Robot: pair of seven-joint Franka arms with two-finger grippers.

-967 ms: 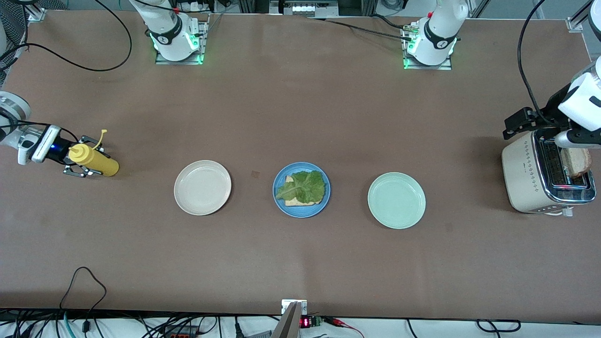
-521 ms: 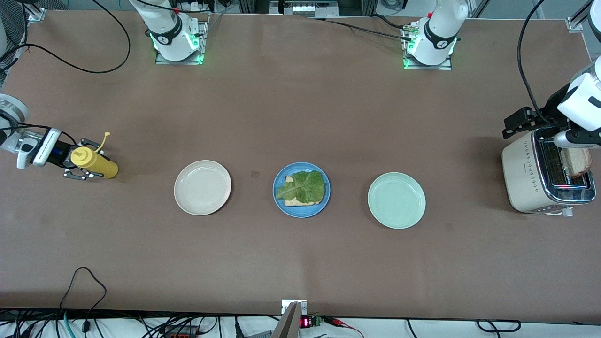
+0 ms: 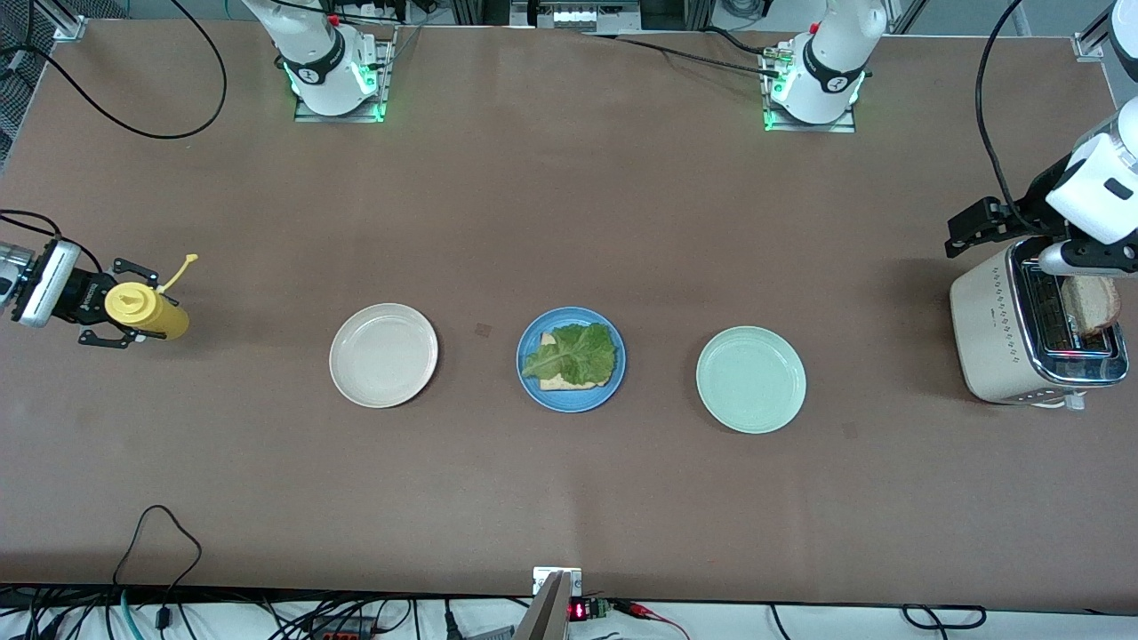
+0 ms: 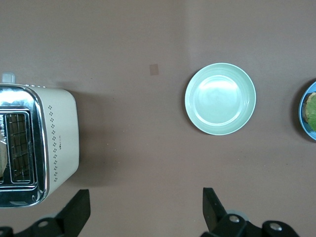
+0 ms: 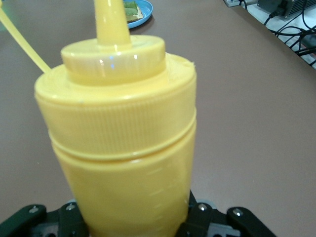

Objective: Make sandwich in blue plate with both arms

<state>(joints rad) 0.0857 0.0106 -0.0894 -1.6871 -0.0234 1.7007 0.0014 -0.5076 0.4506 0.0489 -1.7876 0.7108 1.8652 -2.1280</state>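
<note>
While the tabletop [image 3: 569, 204] carries everything, the bulkiest item on it is the toaster [image 3: 1005, 329] at the left arm's end, with a bread slice [image 3: 1092, 304] standing in its slot. That slice looks light, dry and crumbly; it should be pinched gently by its upper edge, flat faces between the fingers. The left tool [image 4: 143, 212] hangs over the toaster with its jaws spread wide and nothing between them. Three plates sit in a row: cream plate [image 3: 383, 355], blue plate [image 3: 533, 386], mint plate [image 3: 751, 380]. On the blue plate lies the half-built sandwich [image 3: 573, 356], one slice under a limp, floppy lettuce leaf that would shift if nudged. At the right arm's end, the right tool [image 3: 107, 307] is clamped round a yellow squeeze bottle [image 3: 147, 309], soft-walled and smooth, best held low on its body.
</note>
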